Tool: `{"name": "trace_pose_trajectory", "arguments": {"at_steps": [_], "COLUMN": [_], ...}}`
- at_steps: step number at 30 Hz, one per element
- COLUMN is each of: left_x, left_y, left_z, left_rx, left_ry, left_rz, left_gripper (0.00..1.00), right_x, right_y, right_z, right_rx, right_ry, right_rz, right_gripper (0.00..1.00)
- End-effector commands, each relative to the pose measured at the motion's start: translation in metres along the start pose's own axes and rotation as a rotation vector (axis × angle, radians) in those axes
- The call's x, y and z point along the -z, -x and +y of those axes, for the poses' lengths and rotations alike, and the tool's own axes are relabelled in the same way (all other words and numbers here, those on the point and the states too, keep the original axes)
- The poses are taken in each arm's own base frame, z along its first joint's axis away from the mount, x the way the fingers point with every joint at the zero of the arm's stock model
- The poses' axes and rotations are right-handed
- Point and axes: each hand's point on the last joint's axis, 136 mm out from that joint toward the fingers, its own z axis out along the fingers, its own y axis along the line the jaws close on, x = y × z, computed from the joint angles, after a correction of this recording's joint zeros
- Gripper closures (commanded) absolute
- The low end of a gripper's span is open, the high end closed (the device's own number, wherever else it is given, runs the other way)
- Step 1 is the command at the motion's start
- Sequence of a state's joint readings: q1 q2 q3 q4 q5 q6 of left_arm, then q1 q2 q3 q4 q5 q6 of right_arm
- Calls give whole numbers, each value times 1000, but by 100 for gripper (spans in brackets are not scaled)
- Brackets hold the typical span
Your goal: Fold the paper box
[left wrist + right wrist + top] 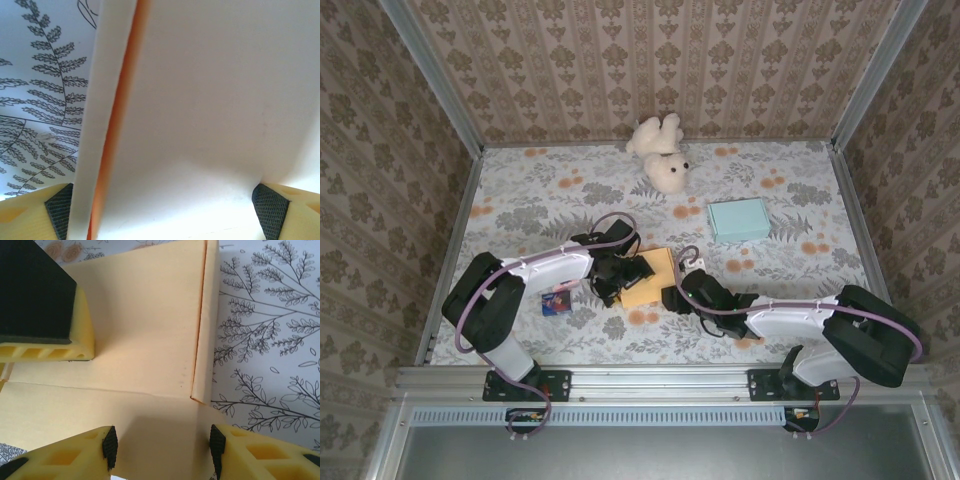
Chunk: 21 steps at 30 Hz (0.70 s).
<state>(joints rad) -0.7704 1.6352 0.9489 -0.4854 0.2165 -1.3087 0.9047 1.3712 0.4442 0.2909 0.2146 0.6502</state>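
Yellow-orange paper box [648, 278] lies mostly flat (an unfolded sheet of matte card with sharp creases) near the middle of the leaf-print tablecloth [540, 200], between both arms. We see a narrow side flap [205, 320] folded along one crease. From the left wrist, a pale panel [215, 100] with an orange edge stands upright. Left gripper [617, 272] is spread wide, one yellow finger [35, 290] pressing the sheet. Right gripper [164, 450] is parted over the card, clamping nothing.
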Motion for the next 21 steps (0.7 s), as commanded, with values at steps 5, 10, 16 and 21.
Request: {"name": "trace_pose_trajectory", "arguments": {"at_steps": [5,10,16,21], "left_x": [-17,-17,-17,-17], "left_y": [6,6,6,6], "left_z": [49,49,49,48], "left_rx": [55,53,52,48], "left_ry": [173,171,169,166], "left_rz": [-25,-25,-24,-22], "left_gripper": [7,7,8,8], "right_x": [-2,-2,-7,-10], "right_y": [-12,-12,-18,-19], "right_z": [8,8,0,-11], "right_rx": [-40,-40,-23,-12], "right_ry": [76,75,43,4], "right_rz": [37,38,44,4], "right_gripper": [47,49,51,53]}}
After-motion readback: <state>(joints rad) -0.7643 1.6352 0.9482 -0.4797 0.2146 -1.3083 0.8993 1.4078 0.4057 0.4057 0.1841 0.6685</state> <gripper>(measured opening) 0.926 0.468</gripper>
